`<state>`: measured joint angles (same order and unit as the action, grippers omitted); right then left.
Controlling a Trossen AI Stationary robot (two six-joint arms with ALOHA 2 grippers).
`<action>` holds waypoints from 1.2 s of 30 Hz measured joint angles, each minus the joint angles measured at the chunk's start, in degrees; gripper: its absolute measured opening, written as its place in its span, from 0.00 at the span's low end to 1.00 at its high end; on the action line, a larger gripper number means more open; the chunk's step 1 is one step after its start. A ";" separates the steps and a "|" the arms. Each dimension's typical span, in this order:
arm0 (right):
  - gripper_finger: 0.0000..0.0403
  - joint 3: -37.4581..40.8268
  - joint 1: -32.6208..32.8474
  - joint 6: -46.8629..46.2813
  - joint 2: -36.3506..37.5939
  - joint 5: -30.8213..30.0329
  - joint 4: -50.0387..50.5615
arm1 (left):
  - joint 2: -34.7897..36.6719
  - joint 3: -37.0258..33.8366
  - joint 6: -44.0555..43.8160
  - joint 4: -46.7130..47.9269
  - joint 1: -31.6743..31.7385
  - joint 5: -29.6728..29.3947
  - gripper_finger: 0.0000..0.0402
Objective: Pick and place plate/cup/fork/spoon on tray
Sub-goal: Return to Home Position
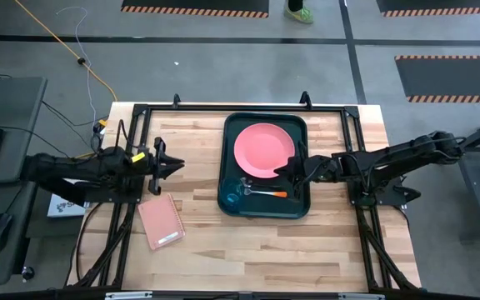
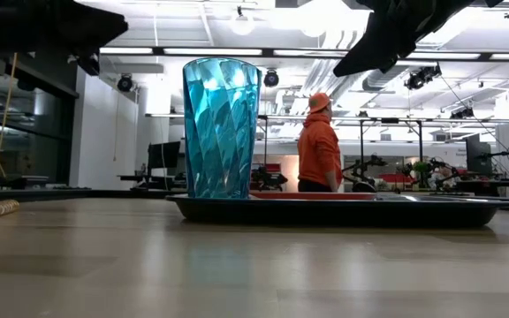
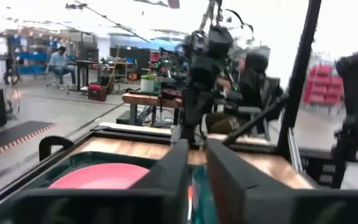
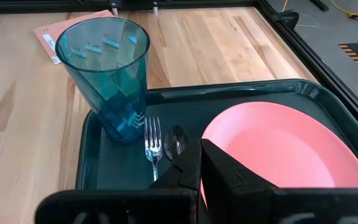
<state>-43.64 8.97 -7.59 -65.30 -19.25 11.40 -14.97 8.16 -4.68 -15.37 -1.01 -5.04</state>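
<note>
Tray [image 1: 233, 125] at counter [image 1: 198, 258] centre. Near end: cup [image 1: 232, 197] in left corner, fork [image 1: 267, 193] and spoon [image 4: 175, 141] beside it. Far end: plate [image 1: 264, 150]. Right gripper [image 1: 280, 172] over the cutlery, jaws closed, empty. Left gripper [image 1: 177, 165] clear of tray, jaws narrow, empty.

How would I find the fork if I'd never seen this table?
Look for the big dark tray on the wooden table. Inside it, beside the pink plate, a tall blue cup stands in one corner. The fork lies right next to that cup, beside a spoon; it alone has shiny pointed tines.
</note>
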 joint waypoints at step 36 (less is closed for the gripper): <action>0.00 5.19 0.02 -2.92 8.62 3.10 2.13 | 13.08 -7.45 6.45 5.23 -0.51 -3.55 0.00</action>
<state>-38.44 8.99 -10.50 -56.68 -16.14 13.52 -1.89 0.71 1.77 -10.14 -1.52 -8.60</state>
